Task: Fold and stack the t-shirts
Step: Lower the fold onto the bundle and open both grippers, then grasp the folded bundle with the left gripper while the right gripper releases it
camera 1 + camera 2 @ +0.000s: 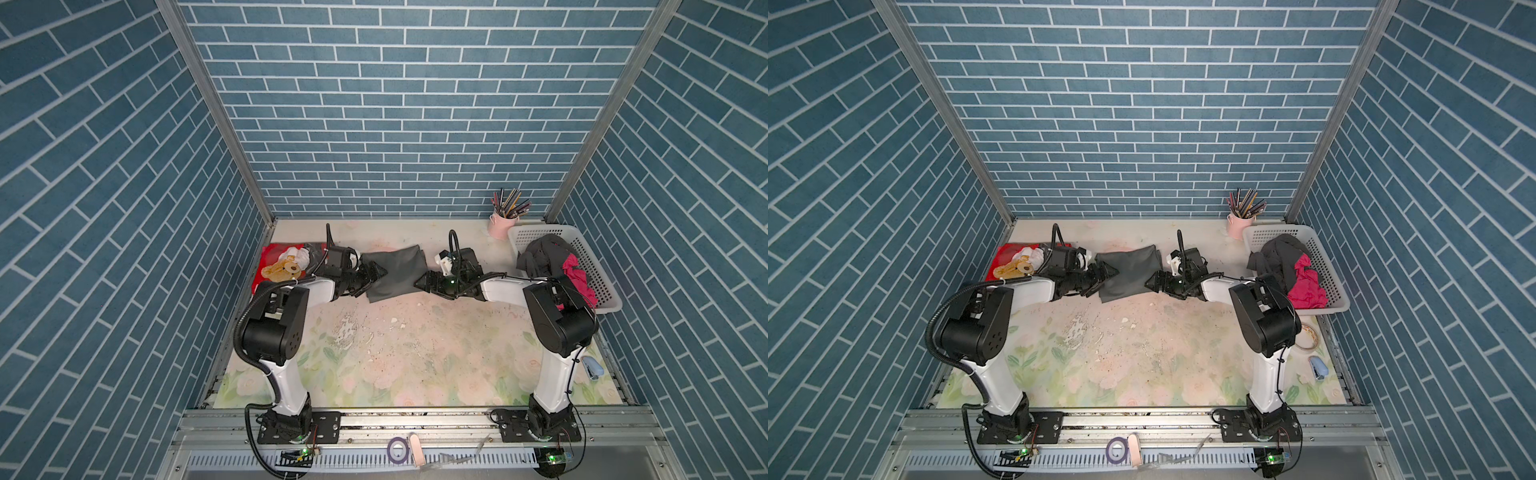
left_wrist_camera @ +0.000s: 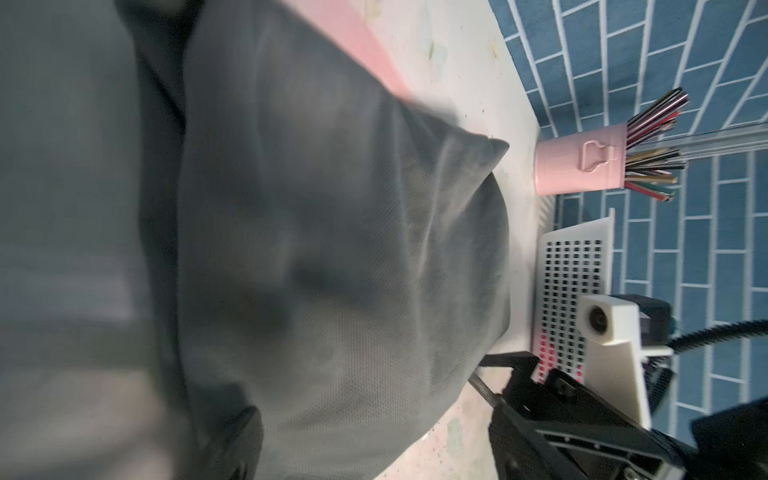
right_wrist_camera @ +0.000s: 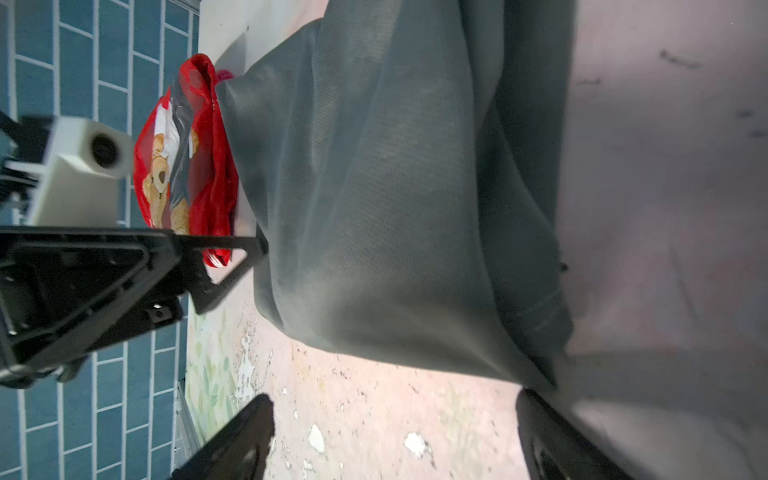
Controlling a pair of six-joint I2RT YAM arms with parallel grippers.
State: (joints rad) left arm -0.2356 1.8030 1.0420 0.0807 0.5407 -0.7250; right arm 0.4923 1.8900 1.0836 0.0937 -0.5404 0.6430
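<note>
Noted dark grey t-shirt (image 1: pixel 390 272) lying folded and a little rumpled at far middle of table (image 1: pixel 415 353). Found left claw (image 1: pixel 376 276) at its left edge, fingers spread, pinching nothing. Found right claw (image 1: pixel 422 282) at its right edge, likewise spread wide. Right wrist view: cloth corner just beside one of its fingers (image 3: pixel 548 432); cannot tell whether touching. Logged red t-shirt with teddy-bear print (image 1: pixel 278 266) lying at far left of table, close behind left arm. Logged dark t-shirt (image 1: pixel 540 257) and magenta t-shirt (image 1: pixel 575 270) heaped in white basket (image 1: pixel 602 274) at far right, spilling over its near rim. Spotted pink cup of pencils (image 1: pixel 498 226) just left of basket, by back wall.
</note>
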